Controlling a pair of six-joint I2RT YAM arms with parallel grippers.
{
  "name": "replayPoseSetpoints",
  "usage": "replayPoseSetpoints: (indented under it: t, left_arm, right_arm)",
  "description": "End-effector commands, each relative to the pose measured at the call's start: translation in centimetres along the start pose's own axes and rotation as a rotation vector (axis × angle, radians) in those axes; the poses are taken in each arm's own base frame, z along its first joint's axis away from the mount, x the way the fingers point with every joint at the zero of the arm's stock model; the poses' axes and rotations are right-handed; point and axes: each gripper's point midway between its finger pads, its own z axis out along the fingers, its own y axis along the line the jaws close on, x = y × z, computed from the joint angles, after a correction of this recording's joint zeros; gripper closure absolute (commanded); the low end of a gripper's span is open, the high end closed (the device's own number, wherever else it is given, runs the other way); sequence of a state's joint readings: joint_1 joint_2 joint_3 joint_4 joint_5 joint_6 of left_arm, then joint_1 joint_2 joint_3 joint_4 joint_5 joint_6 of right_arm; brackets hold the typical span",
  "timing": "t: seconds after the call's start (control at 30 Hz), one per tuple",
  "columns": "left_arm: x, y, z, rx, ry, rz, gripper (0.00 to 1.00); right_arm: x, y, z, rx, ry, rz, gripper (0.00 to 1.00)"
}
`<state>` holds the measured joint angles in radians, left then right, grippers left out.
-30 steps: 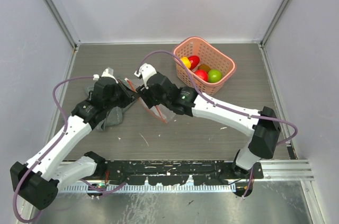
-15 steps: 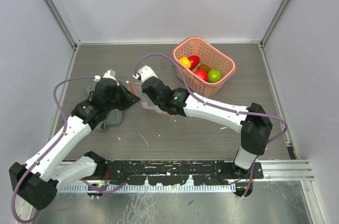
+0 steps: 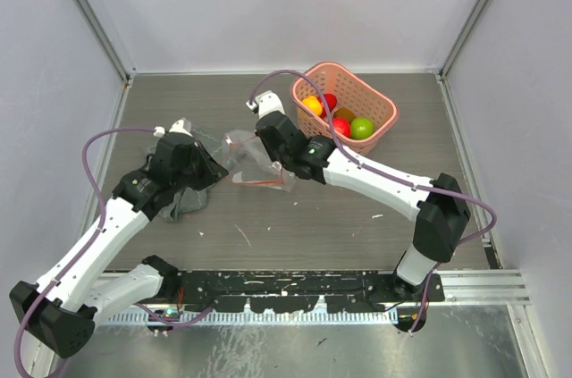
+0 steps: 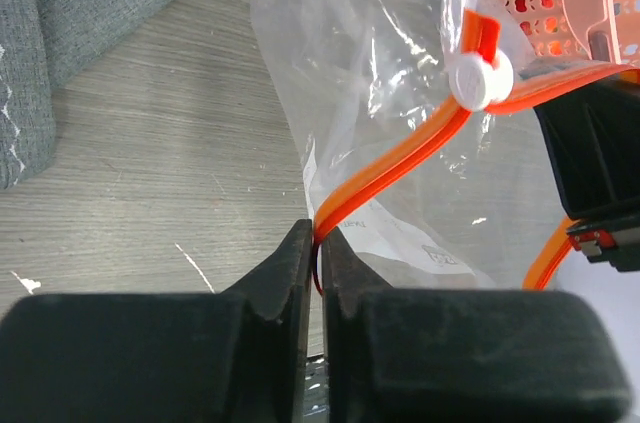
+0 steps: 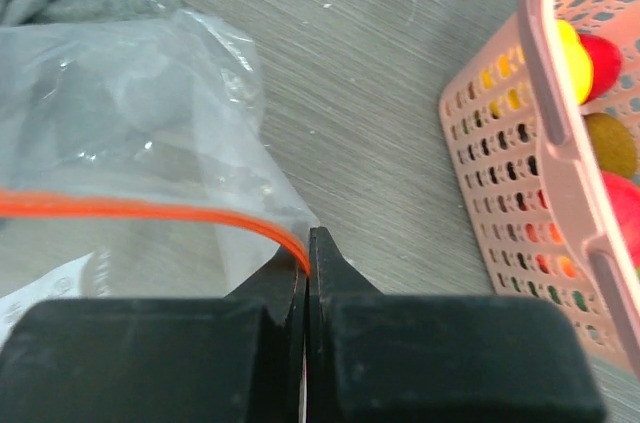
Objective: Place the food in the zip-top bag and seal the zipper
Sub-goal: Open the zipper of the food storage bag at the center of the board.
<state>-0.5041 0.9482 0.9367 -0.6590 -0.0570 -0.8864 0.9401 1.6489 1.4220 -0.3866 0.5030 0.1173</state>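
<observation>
Two grips on: my left gripper (image 4: 318, 243) and right gripper (image 5: 307, 243) pinch the zipper (image 4: 400, 163). I should part them gently, opening the zip-top bag (image 4: 350, 63).

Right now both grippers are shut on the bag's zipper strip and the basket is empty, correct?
Not quite. The left gripper and right gripper are both shut on the zipper strip of the bag, but the basket is not empty: it holds fruit, as the top view shows.

Small print (image 4: 440, 256) on the zip-top bag (image 4: 370, 73) is unreadable.
</observation>
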Motion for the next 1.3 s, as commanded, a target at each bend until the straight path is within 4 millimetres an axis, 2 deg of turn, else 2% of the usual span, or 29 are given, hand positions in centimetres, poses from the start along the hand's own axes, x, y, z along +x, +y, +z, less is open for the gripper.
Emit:
replayPoseSetpoints:
  t: [0.0, 0.1, 0.27, 0.4, 0.6, 0.7, 0.87, 0.97, 1.17, 1.27]
  left_arm:
    - [-1.5, -1.3, -0.9, 0.033, -0.046, 0.022, 0.85]
    - [-1.7, -2.2, -0.8, 0.066, -0.047, 0.008, 0.69]
    - [-1.8, -3.9, -0.5, 0.130, -0.036, -0.028, 0.55]
    - [-1.9, -5.1, -0.3, 0.158, -0.048, -0.044, 0.48]
    - [-1.7, -5.5, 0.4, 0.133, -0.081, -0.030, 0.47]
    - [-1.7, -4.6, 0.6, 0.090, -0.093, -0.012, 0.54]
    - [-3.1, -3.1, -0.5, 0.004, -0.155, 0.048, 0.84]
    - [-4.2, -2.4, -1.8, -0.044, -0.192, 0.096, 0.98]
    - [-5.7, -1.1, -4.1, -0.147, -0.209, 0.211, 1.00]
    - [-5.8, -0.8, -4.2, -0.182, -0.186, 0.264, 1.00]
  right_arm:
    - [-3.8, 1.5, -1.9, -0.094, -0.103, 0.148, 0.99]
    - [-4.0, 2.5, -2.0, -0.126, -0.114, 0.208, 0.99]
    - [-4.6, 3.5, -2.2, -0.133, -0.148, 0.276, 0.99]
    - [-4.5, 3.8, -2.1, -0.116, -0.157, 0.305, 0.99]
    - [-4.5, 4.2, -2.1, -0.118, -0.165, 0.337, 0.99]
    - [-4.4, 3.8, -2.1, -0.099, -0.164, 0.325, 0.99]
    - [-4.3, 2.4, -2.3, -0.067, -0.159, 0.310, 1.00]
    - [-4.1, 1.1, -2.1, -0.050, -0.141, 0.307, 1.00]
    - [-3.1, -1.7, -1.1, -0.033, -0.094, 0.314, 1.00]
    - [-2.2, -2.6, -0.4, -0.027, -0.064, 0.314, 1.00]
